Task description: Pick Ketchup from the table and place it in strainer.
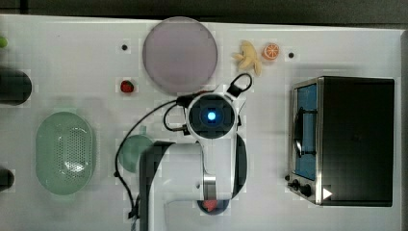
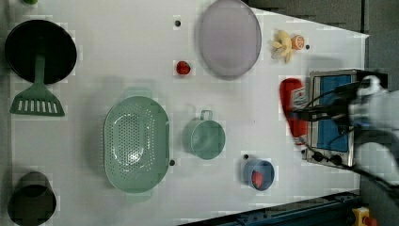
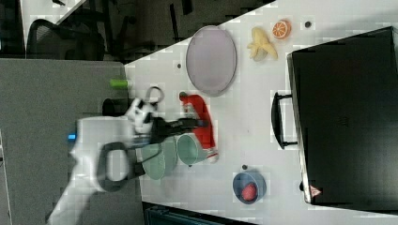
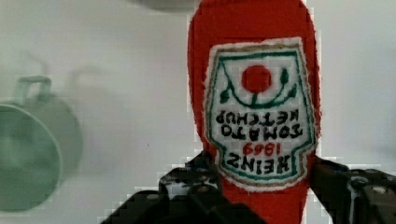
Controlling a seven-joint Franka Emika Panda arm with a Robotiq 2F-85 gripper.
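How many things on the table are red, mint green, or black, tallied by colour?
Red: 3, the ketchup, strawberry, fruit piece in the blue dish.
Mint green: 3, the strainer, cup, spatula.
Black: 3, the pan, pot, oven.
Total: 9

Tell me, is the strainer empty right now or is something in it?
Empty. The strainer shows only its bare perforated bottom in the left view, and the Ketchup is over by the gripper, away from it.

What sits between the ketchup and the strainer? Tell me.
In the left view, the green cup stands on the table between the ketchup and the strainer; the rest of that stretch is bare.
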